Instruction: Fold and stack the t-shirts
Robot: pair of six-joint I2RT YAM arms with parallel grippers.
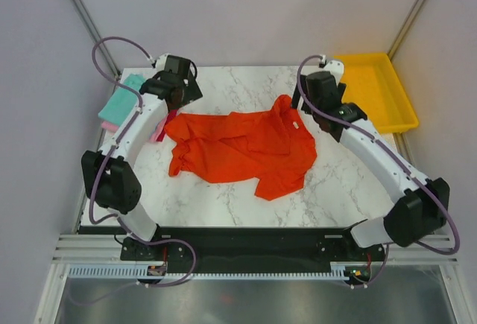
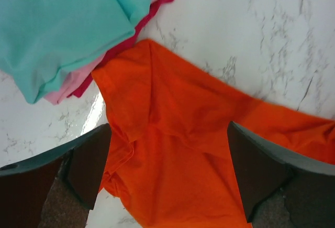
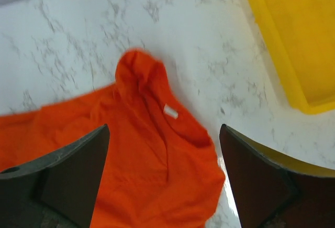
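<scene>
The orange-red t-shirt (image 1: 242,145) lies crumpled and spread in the middle of the table; it also shows in the left wrist view (image 2: 178,154) and in the right wrist view (image 3: 152,165), where its collar with a white label is up. A teal t-shirt (image 1: 123,99) lies folded at the far left on top of a pink one (image 1: 110,126); both show in the left wrist view, teal (image 2: 57,23) over pink (image 2: 70,84). My left gripper (image 2: 167,178) is open above the orange shirt's left end. My right gripper (image 3: 165,178) is open above its collar end. Neither holds cloth.
A yellow plastic tray (image 1: 376,89) stands at the far right corner, its rim in the right wrist view (image 3: 272,55). A dark pink cloth edge (image 2: 157,8) pokes from under the stack. White marble table (image 1: 223,190) with walls on the left, right and back.
</scene>
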